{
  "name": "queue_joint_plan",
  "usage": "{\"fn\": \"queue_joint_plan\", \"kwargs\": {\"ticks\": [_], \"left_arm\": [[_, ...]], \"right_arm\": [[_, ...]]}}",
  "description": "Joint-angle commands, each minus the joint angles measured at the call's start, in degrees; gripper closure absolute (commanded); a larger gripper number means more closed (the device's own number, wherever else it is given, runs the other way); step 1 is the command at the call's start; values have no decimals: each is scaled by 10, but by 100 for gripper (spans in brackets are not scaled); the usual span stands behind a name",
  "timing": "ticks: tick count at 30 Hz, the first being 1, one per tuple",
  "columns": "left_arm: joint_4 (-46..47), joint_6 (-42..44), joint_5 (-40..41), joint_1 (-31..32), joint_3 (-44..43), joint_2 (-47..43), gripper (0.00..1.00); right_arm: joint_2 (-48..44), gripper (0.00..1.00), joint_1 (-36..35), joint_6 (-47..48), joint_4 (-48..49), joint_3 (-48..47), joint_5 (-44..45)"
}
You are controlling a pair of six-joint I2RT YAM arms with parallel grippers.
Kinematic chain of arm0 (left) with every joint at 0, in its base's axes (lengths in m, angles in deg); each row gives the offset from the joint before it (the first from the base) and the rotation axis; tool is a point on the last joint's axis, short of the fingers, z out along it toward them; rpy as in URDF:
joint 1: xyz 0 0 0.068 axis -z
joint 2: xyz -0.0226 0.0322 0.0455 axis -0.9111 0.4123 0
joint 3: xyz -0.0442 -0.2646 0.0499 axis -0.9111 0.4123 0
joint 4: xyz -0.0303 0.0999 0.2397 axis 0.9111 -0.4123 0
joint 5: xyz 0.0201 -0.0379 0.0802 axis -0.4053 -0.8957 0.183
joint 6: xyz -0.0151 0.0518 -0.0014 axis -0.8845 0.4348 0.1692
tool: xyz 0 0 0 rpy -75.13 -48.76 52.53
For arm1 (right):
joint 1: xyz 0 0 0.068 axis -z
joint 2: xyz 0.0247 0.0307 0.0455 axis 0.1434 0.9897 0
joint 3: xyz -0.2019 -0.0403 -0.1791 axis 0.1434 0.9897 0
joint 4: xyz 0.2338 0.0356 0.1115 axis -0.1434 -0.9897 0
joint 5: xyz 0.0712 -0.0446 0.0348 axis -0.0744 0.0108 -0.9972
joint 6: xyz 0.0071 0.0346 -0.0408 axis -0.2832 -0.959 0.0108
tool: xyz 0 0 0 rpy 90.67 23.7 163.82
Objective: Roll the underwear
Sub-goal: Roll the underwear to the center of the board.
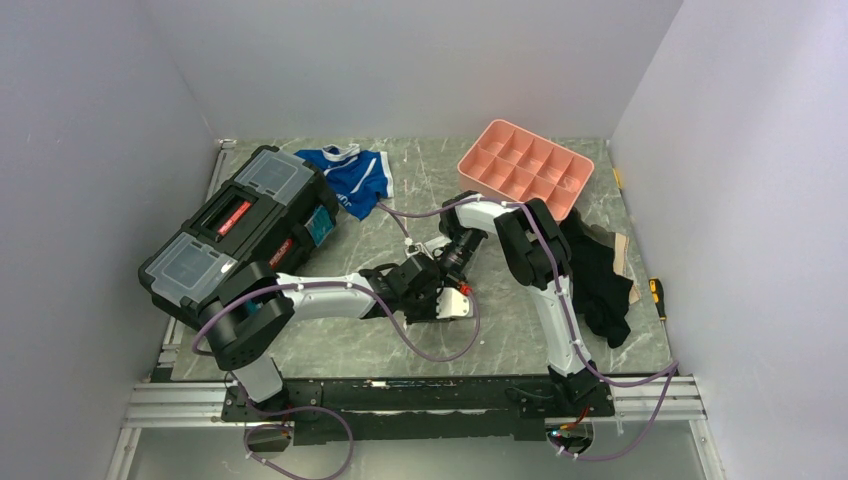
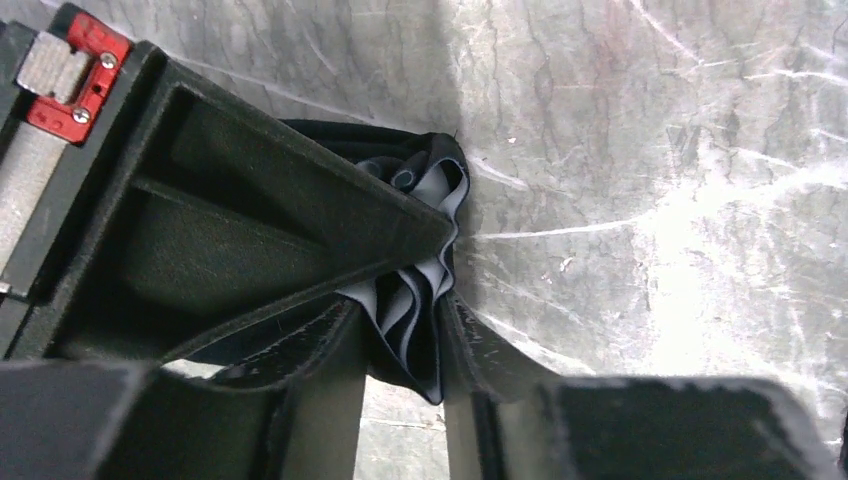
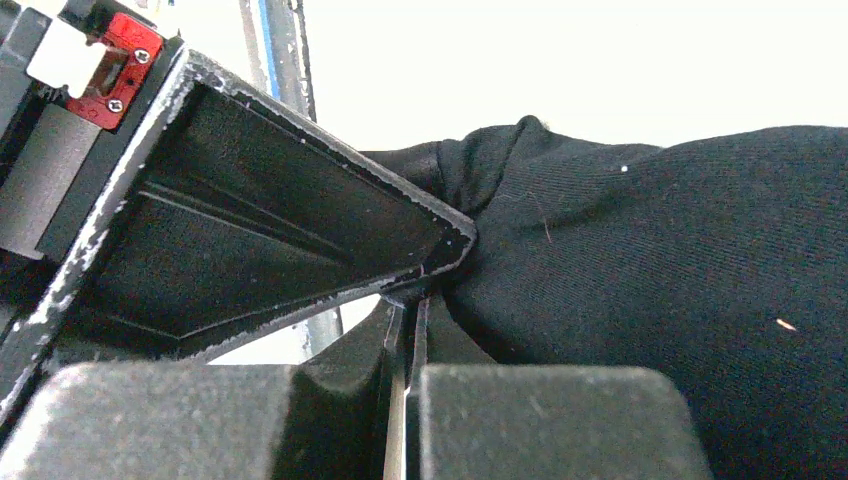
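Left wrist view tells you most of it: the left gripper [image 2: 447, 282] is clamped on a bunched wad of the underwear [image 2: 415, 320]. That's black cloth with pale grey layers squeezed between the fingers, low over the marbled table [image 2: 650, 200]. In the right wrist view, the right gripper [image 3: 430, 285] is pinched tight on more of the same black fabric, which fills the right side of that frame. From the top camera both grippers meet around mid-frame and pretty much cover the garment, so you can't read its layout there.

My guess is you're mid-roll, with the bundle held from two sides. The next move wants both wrists turning together with a bit of tension, or those layers will likely spill out. The bundle's long axis runs roughly top to bottom in the left wrist frame, layered edge toward the camera. Which way the waistband points, can't tell.
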Motion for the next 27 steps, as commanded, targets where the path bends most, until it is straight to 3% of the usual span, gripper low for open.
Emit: {"fn": "queue_joint_plan", "kwargs": {"ticks": [1, 5, 6, 15, 27], "left_arm": [[7, -18, -13, 3, -4, 14, 72], [-23, -23, -32, 2, -10, 16, 98], [-37, -23, -40, 0, -16, 19, 100], [-116, -56, -131, -51, -61, 39, 100], [-202, -77, -272, -130, -126, 91, 100]], "right_arm": [[5, 100, -2, 10, 2, -8, 10], [-12, 92, -1, -5, 15, 0, 19], [-19, 89, 0, -11, 22, 3, 21], [-101, 66, 32, -37, 48, 28, 22], [-188, 67, 118, -88, 94, 77, 31]]}}
